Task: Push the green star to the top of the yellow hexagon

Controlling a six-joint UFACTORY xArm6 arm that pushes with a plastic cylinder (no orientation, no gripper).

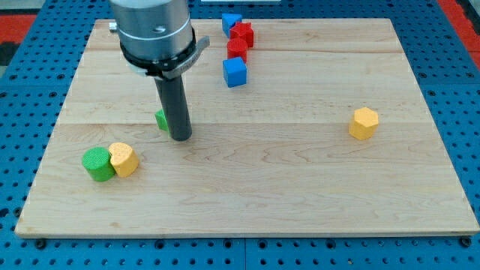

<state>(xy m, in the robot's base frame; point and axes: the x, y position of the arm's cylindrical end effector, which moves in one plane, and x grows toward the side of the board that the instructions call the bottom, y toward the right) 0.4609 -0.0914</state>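
On the pale wooden board (300, 187), my tip (181, 137) rests left of centre, touching a small green block (161, 118) mostly hidden behind the dark rod — its shape cannot be told. Lower left, a green round block (97, 163) touches a yellow block (124, 158). At right sits a yellow hexagon block (364, 123) — alone. Near the top, two blue blocks (235, 72) and two red ones (241, 34) cluster.

Green block (160, 118) mostly hidden behind rod; shape unclear.
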